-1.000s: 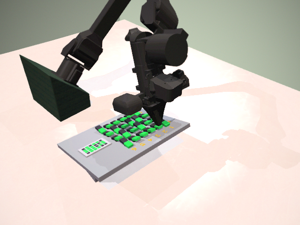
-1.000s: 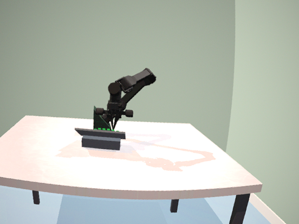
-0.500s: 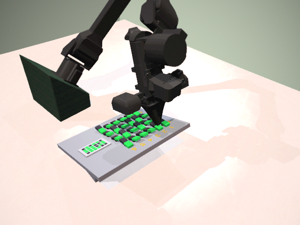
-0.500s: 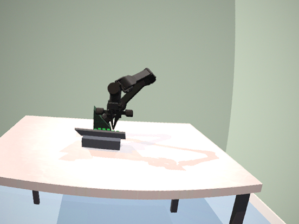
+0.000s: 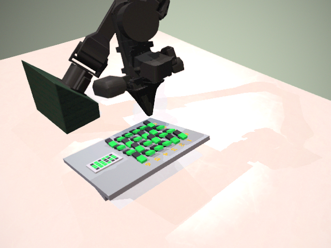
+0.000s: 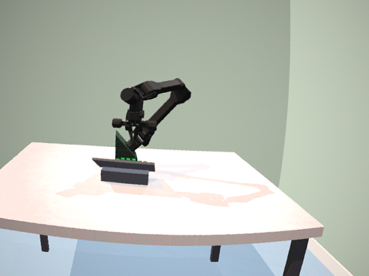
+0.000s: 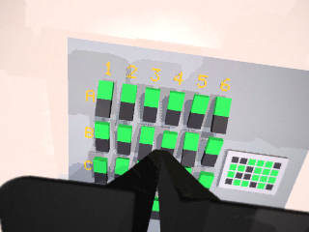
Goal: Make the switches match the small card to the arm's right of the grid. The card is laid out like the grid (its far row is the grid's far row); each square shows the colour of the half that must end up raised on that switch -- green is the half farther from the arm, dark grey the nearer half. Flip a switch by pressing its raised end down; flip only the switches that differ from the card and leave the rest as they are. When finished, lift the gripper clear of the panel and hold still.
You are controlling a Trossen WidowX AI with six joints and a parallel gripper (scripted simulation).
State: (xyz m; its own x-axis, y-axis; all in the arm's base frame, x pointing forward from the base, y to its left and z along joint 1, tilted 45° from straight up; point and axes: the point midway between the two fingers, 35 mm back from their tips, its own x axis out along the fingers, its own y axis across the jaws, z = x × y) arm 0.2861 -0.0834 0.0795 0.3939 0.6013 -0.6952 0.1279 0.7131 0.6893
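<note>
The tilted grey panel (image 5: 106, 181) (image 6: 121, 163) (image 7: 270, 106) bears a lettered grid of green and dark switches. My gripper (image 5: 149, 115) (image 7: 159, 157) is shut and empty, raised above the panel. In the wrist view it hides parts of rows C and D. Switches A1 (image 5: 183, 136) (image 7: 105, 91), A2 (image 5: 175, 140) (image 7: 128, 92) and A6 (image 5: 141, 159) (image 7: 222, 106) appear dark-raised; A3 to A5 appear green-raised. B5 (image 5: 139, 148) (image 7: 191, 140) also looks dark-raised. The card (image 5: 104, 162) (image 7: 253, 171) has a far row of dark, dark, green, green, green, dark.
The arm stands on a dark green wedge (image 5: 80, 113) (image 6: 121, 149) behind the panel. A grey block (image 6: 124, 176) supports the panel on the pale table (image 5: 254, 213) (image 6: 134, 212). Yellow letters and numbers mark the grid.
</note>
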